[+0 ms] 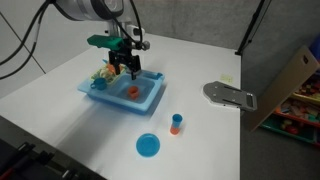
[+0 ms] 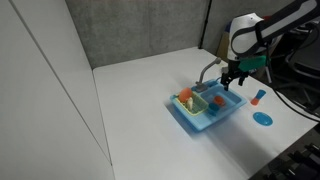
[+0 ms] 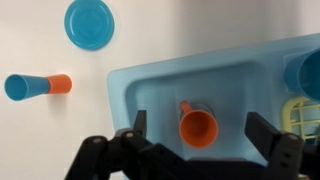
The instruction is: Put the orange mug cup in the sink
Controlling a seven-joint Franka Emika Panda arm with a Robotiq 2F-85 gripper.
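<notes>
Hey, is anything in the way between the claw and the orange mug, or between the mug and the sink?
Nothing visible is in the way. The orange mug stands upright inside the sink basin. The open claw hangs above it, with only empty space between.

White counter (image 1: 200,55) holds a round blue plate (image 1: 148,146), also in the wrist view (image 3: 89,22). Near it, apart, is a small cup (image 1: 176,123), half orange, half blue (image 3: 37,86). A flat grey metal piece (image 1: 230,95) lies toward the counter edge, with a wooden-sided rack of bins beyond.
</notes>
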